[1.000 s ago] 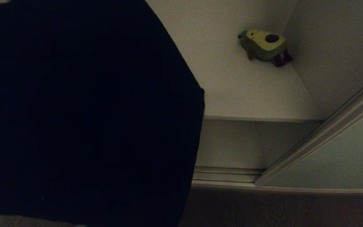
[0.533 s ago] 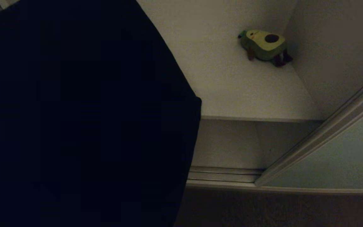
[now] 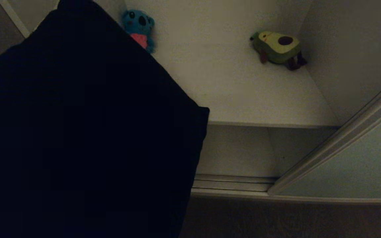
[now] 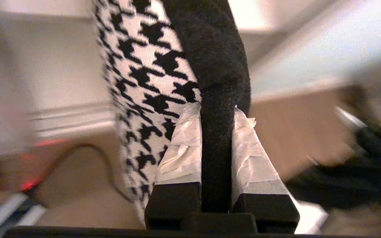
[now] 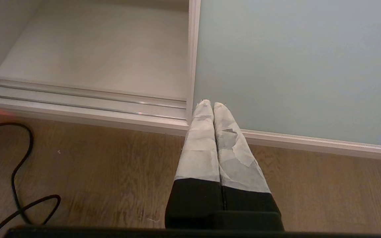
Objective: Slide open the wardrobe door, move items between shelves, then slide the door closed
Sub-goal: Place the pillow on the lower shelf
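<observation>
Left hand pinches the cushion by its dark edge; right hand closed, pointing floorward.

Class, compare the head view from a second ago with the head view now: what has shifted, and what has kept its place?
The dark cushion, clamped in the left pincer, has slid down and left across the head view, uncovering a blue plush toy at the back of the shelf. The avocado plush, the sliding door and the floor rails kept their places. The right pincer hangs shut over the floor by the door's edge.
</observation>
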Robot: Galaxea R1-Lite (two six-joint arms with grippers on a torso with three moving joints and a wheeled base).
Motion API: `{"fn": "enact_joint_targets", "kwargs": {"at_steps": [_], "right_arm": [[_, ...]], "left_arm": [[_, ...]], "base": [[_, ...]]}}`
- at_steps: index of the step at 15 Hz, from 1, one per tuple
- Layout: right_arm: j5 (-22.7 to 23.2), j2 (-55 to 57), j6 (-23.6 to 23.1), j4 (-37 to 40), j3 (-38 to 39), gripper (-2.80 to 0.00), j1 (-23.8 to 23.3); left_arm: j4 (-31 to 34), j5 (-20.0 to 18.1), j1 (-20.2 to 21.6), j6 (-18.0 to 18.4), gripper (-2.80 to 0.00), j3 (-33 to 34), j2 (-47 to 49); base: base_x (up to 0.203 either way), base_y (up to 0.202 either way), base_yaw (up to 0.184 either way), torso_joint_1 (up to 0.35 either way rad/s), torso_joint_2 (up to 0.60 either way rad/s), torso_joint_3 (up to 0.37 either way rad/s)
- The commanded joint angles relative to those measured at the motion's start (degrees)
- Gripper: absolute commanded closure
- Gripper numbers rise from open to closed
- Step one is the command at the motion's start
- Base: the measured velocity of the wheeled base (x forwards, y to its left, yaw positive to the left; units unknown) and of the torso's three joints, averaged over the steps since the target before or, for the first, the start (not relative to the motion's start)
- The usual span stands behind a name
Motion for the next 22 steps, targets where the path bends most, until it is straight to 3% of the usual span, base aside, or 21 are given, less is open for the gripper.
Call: {"fn": "enact_joint_targets", "kwargs": {"at_steps": [1, 4, 10, 16, 18, 22], "right_arm": [[0.0, 0.1, 0.0, 0.0, 0.2, 0.0, 0.0], [0.0, 0.1, 0.0, 0.0, 0.2, 0.0, 0.0], [0.0, 0.1, 0.0, 0.0, 0.2, 0.0, 0.0], [0.0, 0.1, 0.0, 0.0, 0.2, 0.0, 0.0], [0.0, 0.1, 0.0, 0.0, 0.2, 0.0, 0.0], [0.0, 0.1, 0.0, 0.0, 0.2, 0.0, 0.0]], "left_arm": [[-0.9, 0.3, 3.6, 0.0, 0.0, 1.2, -0.3], [-0.7, -0.4, 8.8, -0.1, 0.0, 2.1, -3.5], [-0.1, -1.5, 14.4, 0.0, 0.0, 6.3, -7.6], [0.0, 0.9, 15.7, 0.6, 0.0, 9.8, -10.0], [0.6, 1.6, 18.2, 0.9, 0.0, 10.4, -11.5], [0.5, 1.9, 18.3, 4.8, 0.0, 12.8, -11.9]], "base": [[0.0, 0.0, 0.0, 0.0, 0.0, 0.0], [0.0, 0.0, 0.0, 0.0, 0.0, 0.0], [0.0, 0.0, 0.0, 0.0, 0.0, 0.0], [0.0, 0.0, 0.0, 0.0, 0.0, 0.0], [0.0, 0.0, 0.0, 0.0, 0.0, 0.0], [0.0, 0.0, 0.0, 0.0, 0.0, 0.0]]}}
